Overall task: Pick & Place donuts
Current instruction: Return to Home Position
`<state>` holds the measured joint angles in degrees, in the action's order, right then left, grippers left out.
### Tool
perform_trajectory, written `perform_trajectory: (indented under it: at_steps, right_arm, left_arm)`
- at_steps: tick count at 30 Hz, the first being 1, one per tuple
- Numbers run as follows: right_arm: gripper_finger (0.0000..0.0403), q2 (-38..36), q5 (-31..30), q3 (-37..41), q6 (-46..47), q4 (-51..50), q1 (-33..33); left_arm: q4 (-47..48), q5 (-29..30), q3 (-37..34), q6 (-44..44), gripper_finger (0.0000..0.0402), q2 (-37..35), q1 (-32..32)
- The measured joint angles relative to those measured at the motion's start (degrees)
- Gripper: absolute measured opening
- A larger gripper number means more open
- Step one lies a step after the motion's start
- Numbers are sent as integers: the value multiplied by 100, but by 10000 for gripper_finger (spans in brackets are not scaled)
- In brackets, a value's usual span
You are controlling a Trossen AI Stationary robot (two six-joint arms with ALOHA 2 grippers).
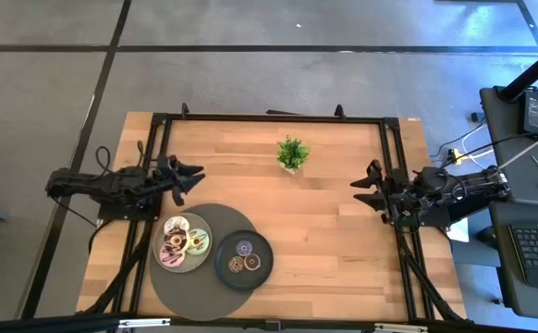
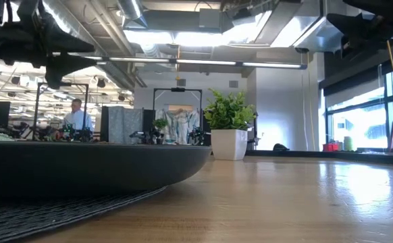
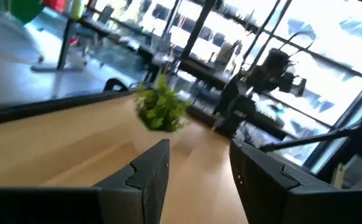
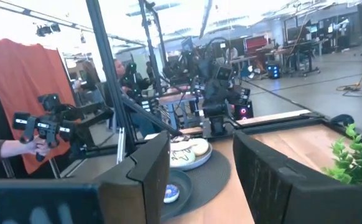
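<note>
Both aloft, spread: left tool (image 3: 199, 144), right tool (image 4: 201, 135)

Wood surface (image 1: 334, 240): small potted plant (image 1: 293, 154) near far edge, approx centre. Near-left corner: round dark mat (image 1: 172, 296) w/ light grey plate (image 1: 156, 246) & dark plate (image 1: 223, 261) side by side. Laptop (image 1: 537, 254) on separate desk, right.

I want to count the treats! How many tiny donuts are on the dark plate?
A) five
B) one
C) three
C: from above, the dark plate holds three tiny donuts, one purple and two brownish.
</note>
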<state>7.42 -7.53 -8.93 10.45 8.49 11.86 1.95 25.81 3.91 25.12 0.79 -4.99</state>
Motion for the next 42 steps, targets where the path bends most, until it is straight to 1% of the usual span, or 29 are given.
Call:
perform_trajectory:
  at_steps: [2, 4, 8, 14, 20, 25, 34, 42]
  right_arm:
    - [177, 4, -27, 0, -63, 55, 0]
    - [177, 1, -38, 0, -103, 128, 0]
    - [177, 2, -38, 108, -99, 211, 0]
    - [177, -19, -11, 859, -179, 1426, 0]
    - [177, -21, 0, 847, -198, 1172, 0]
    - [177, -20, -63, 846, -57, 392, 0]
    - [177, -14, -84, 846, -45, -638, -1]
    - [177, 13, 6, 844, -43, -634, 0]
  left_arm:
    - [-315, -23, -224, 4, 165, -10, -3]
    - [-490, -17, -303, -8, 166, -19, -1]
    - [-498, -9, -307, -136, 164, -69, 34]
    - [-489, -118, -307, -199, 166, -67, 169]
    - [-484, -136, -307, -568, 163, -64, 230]
    - [-482, -134, -307, -1036, 166, -64, 227]
    - [-482, -140, -305, -789, 169, -64, 227]
    - [-480, -143, -305, -789, 169, -64, 227]
